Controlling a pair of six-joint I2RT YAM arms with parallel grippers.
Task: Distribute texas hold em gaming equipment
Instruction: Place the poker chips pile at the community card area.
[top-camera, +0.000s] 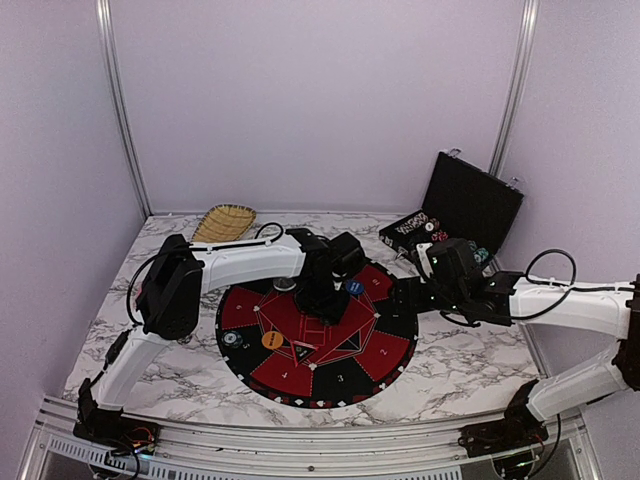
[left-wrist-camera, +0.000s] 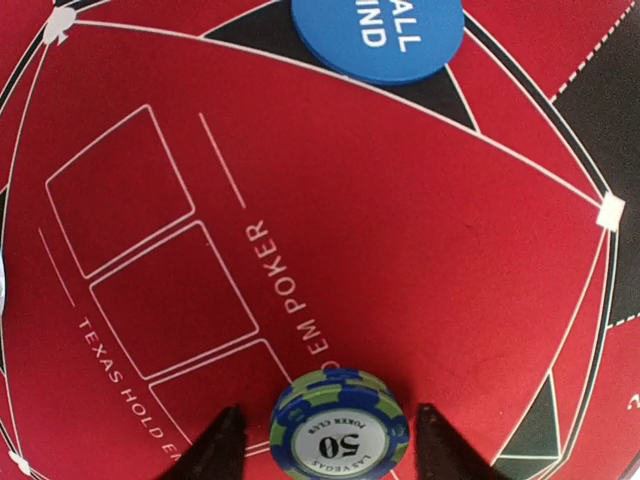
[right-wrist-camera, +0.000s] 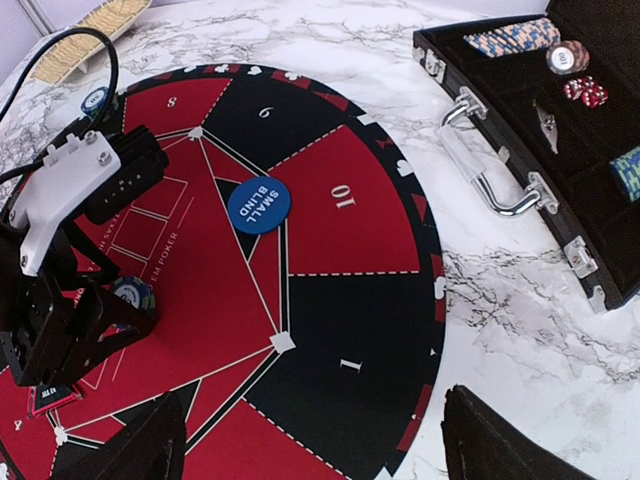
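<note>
Straddling one chip stack, left claw apart, right claw apart, one blue disc

Mat: flat on the table, at its middle.
Chip stack: on the mat's middle panel, between the fingers of the left gripper.
Small-blind disc: on the mat, behind and right of the chip stack.
Second disc: on the mat's left part.
Right gripper: over the mat's right edge.
Case: on the table, behind and right of the mat, lid up; chip rows and dice in it.
Basket: behind and left of the mat, near the back wall.
</note>
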